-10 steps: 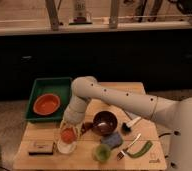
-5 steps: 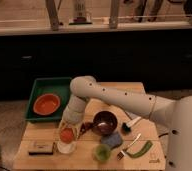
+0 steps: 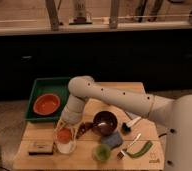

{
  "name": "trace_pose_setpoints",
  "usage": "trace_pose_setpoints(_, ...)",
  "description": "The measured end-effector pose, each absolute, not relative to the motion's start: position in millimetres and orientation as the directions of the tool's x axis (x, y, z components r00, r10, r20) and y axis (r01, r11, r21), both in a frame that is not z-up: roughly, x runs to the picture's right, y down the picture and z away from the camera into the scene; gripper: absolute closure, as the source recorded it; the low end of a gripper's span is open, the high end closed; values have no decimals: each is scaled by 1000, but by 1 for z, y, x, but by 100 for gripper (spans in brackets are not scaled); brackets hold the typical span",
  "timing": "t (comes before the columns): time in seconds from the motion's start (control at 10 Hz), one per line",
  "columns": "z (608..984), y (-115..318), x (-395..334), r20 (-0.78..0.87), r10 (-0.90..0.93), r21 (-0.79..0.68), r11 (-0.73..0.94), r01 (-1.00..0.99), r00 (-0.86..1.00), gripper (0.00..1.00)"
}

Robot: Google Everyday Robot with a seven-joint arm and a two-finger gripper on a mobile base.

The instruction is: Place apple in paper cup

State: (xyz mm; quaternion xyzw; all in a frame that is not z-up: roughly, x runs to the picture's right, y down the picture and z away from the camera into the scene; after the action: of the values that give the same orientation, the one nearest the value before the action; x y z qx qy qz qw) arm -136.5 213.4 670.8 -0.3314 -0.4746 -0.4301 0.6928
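Little is changing from half a second ago: the white arm is holding almost the same bend over the left half of the tabletop (image 3: 83,160), and the gripper (image 3: 65,130) is hanging low over the paper cup (image 3: 65,147) as before. The apple (image 3: 65,136) is sitting right at the cup's mouth, directly under the gripper, its orange-red top showing above the white rim. Whether the jaws are clamping the fruit or are already parting from it cannot be told from this view.

As a thing to handle, the apple is looking firm, smooth and round, likely to slip or roll if pinched off-centre, so the sound hold is across its widest middle, one jaw on either side. The cup is reading as the delicate partner: thin, light paper that is probably going to tip or buckle if pressed from above. With the fruit filling nearly the whole opening, a gentle release seems wiser than a push.

Around them, an orange bowl (image 3: 46,104) is resting in a green tray (image 3: 36,86), a dark brown bowl (image 3: 105,122) is standing just right of the cup, and a green cup (image 3: 102,152) is waiting near the front edge.
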Motion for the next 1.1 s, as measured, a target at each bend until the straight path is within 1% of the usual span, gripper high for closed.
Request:
trace_pose_setpoints(0.6,669,208,-141,947,-279,-31,411,911,158,20)
trace_pose_setpoints(1.1,677,203,-135,950,-269,-47,380,924,159,20)
